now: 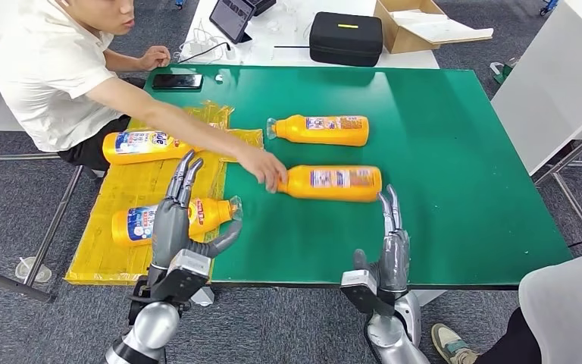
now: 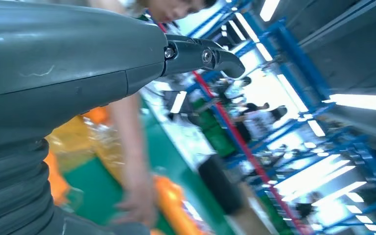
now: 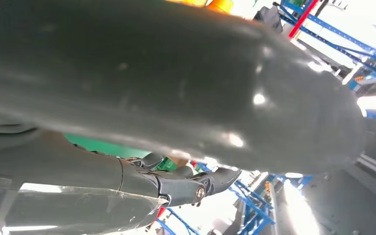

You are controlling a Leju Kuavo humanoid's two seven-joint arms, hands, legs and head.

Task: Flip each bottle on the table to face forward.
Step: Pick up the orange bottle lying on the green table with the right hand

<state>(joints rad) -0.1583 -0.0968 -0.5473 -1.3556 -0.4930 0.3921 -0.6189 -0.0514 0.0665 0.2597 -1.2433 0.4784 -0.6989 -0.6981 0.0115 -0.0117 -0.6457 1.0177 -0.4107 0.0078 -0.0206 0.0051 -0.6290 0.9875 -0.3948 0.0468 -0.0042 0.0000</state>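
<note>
Head view: four orange bottles lie flat; nearest bottle (image 1: 333, 183) mid-desk, touched by a person's hand (image 1: 265, 167). Both robot hands, left (image 1: 178, 220) and right (image 1: 390, 243), spread, empty. Rigid, slick plastic, probably; grasp mid-body.

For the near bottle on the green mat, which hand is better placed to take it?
Probably the right hand: open, directly below the near bottle, while the left hand hovers over a bottle on the yellow sheet. A person's hand touches its cap end.
</note>
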